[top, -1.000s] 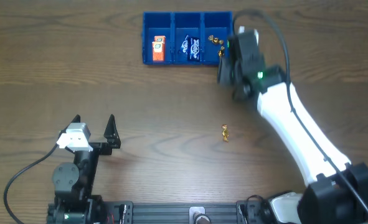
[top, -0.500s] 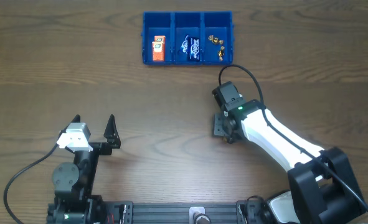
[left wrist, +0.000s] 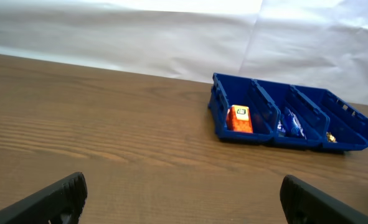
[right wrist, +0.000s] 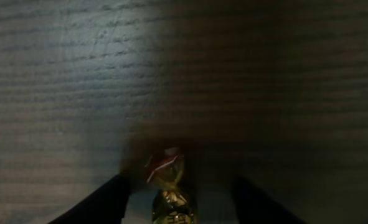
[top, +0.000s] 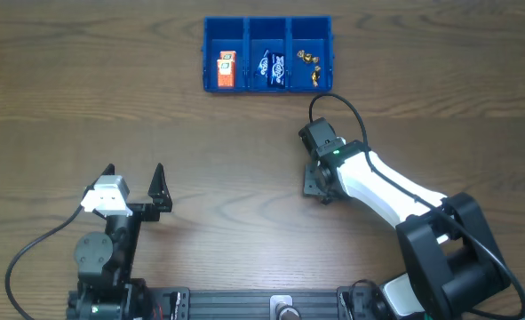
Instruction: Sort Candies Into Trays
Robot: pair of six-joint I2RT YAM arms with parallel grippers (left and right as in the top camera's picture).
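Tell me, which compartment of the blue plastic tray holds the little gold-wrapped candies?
The right-end compartment; the middle one holds a blue packet, the left an orange packet.

The desk (top: 67, 107) is brown with a fine wood grain. The tray (top: 209, 53) is bright blue. In it lie an orange candy (top: 227, 69), a blue candy (top: 273, 67) with white marks, and gold candies (top: 308, 59). The loose candy (right wrist: 169, 186) is gold with a red tip. The right arm (top: 386, 187) is white and the left gripper (top: 134, 169) is black.
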